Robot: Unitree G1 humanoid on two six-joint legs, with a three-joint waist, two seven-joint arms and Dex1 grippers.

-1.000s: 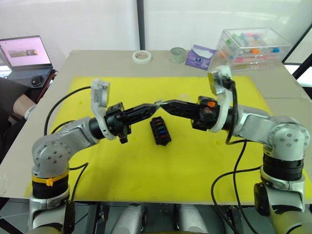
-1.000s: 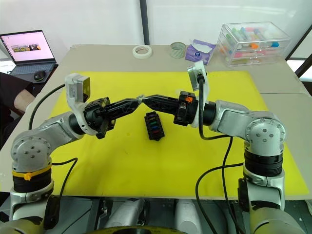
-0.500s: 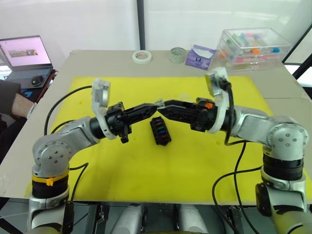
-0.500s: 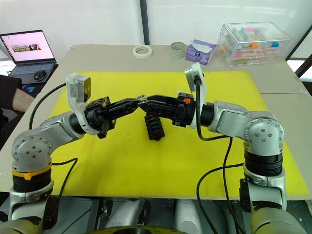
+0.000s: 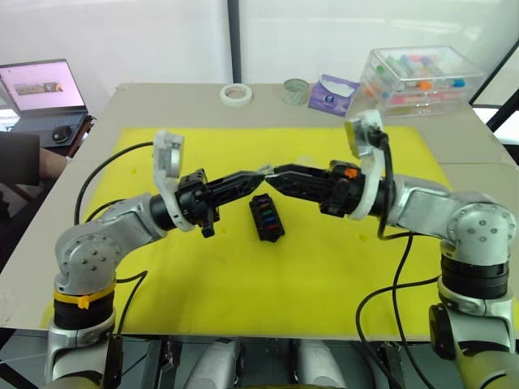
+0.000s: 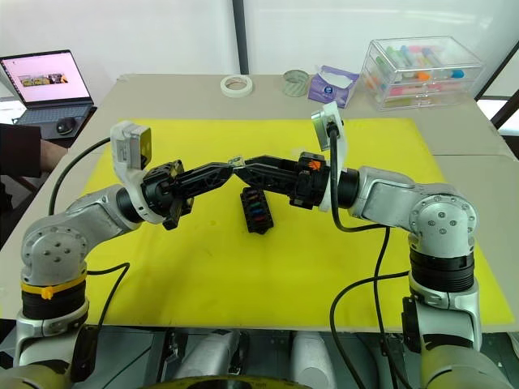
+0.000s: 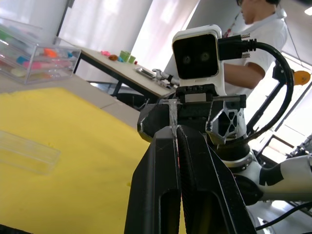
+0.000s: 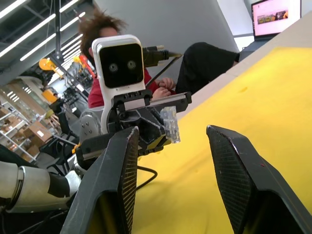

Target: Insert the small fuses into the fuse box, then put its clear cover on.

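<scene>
The black fuse box [image 5: 266, 217] lies on the yellow mat [image 5: 243, 275], with several coloured small fuses in its slots. Above it my left gripper [image 5: 261, 173] is shut on a tiny translucent fuse [image 8: 169, 124]. My right gripper [image 5: 275, 175] faces it tip to tip, open, its fingers [image 8: 117, 161] spread to either side of that fuse and not touching it. The clear cover [image 7: 27, 152] lies flat on the mat, behind the right arm.
At the table's back stand a tape roll [image 5: 236, 94], a green roll [image 5: 296, 89], a purple packet [image 5: 331, 93] and a large clear box of coloured tubes [image 5: 422, 77]. A laptop [image 5: 40, 85] and a person's arm [image 5: 32, 158] are at the left.
My right gripper pushed toward the left one, then drew back a little. The left gripper held still with the fuse. The person's arm at the left shifted.
</scene>
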